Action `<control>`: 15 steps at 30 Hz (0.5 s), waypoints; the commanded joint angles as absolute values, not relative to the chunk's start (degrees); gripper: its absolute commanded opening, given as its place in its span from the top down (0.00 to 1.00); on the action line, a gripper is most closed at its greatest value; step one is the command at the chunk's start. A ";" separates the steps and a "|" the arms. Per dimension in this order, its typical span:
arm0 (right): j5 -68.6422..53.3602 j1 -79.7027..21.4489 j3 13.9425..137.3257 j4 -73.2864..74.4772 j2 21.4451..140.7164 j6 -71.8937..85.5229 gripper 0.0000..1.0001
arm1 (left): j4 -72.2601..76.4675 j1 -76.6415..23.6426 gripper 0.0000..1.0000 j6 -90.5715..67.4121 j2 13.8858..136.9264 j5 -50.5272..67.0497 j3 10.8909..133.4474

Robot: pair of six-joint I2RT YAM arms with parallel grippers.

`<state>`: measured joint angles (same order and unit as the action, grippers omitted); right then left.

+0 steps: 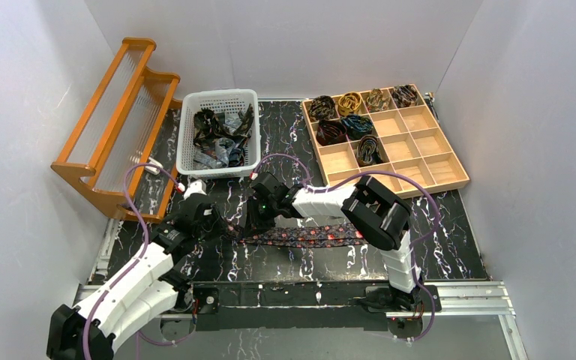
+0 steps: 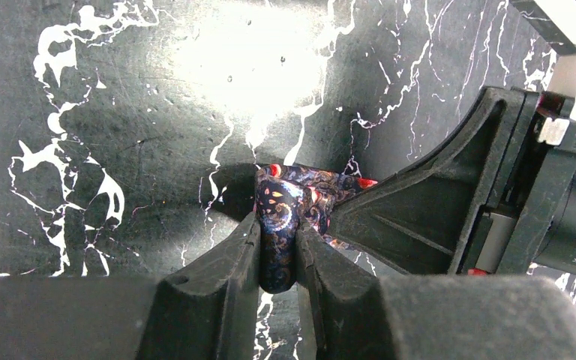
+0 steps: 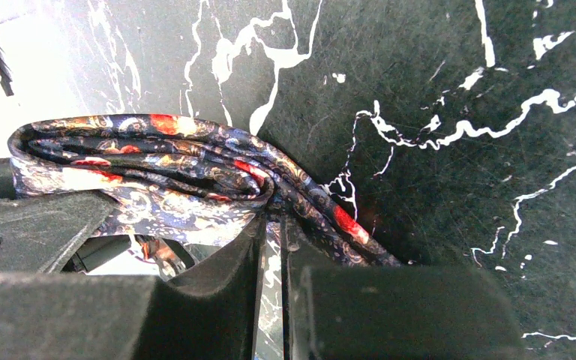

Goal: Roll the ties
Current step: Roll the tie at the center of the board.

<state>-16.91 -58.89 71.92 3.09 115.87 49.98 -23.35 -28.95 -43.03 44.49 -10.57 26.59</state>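
Observation:
A dark tie with red and gold paisley (image 1: 307, 238) lies stretched along the black marble table, its left end folded into a small loop. My left gripper (image 1: 229, 231) is shut on that folded end, which shows between its jaws in the left wrist view (image 2: 277, 255). My right gripper (image 1: 253, 223) sits right beside it, jaws nearly closed and pinching the tie at the base of the loop (image 3: 271, 225). The looped layers of the tie (image 3: 157, 157) lie just beyond its tips. The right gripper's finger (image 2: 435, 217) touches the tie (image 2: 292, 199).
A white basket (image 1: 187, 135) of loose ties stands at the back left, beside a wooden rack (image 1: 112, 127). A wooden compartment tray (image 1: 427, 161) at the back right holds several rolled ties (image 1: 345, 124).

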 commanded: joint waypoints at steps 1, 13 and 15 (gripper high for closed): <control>-17.06 -58.89 73.98 3.08 116.75 49.92 0.79 | -23.54 -31.46 0.81 -41.76 45.68 -14.10 27.10; -12.64 -58.29 70.22 5.10 108.07 48.23 0.67 | -28.09 -42.29 0.83 -44.22 49.81 -29.90 31.69; -13.21 -58.10 69.15 4.33 107.32 48.49 0.67 | -28.12 -42.91 0.83 -44.38 49.86 -30.63 32.09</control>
<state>-14.76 -58.76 70.83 4.21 112.01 49.17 -26.11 -41.43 -43.55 49.58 -24.34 29.61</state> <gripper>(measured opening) 0.328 0.177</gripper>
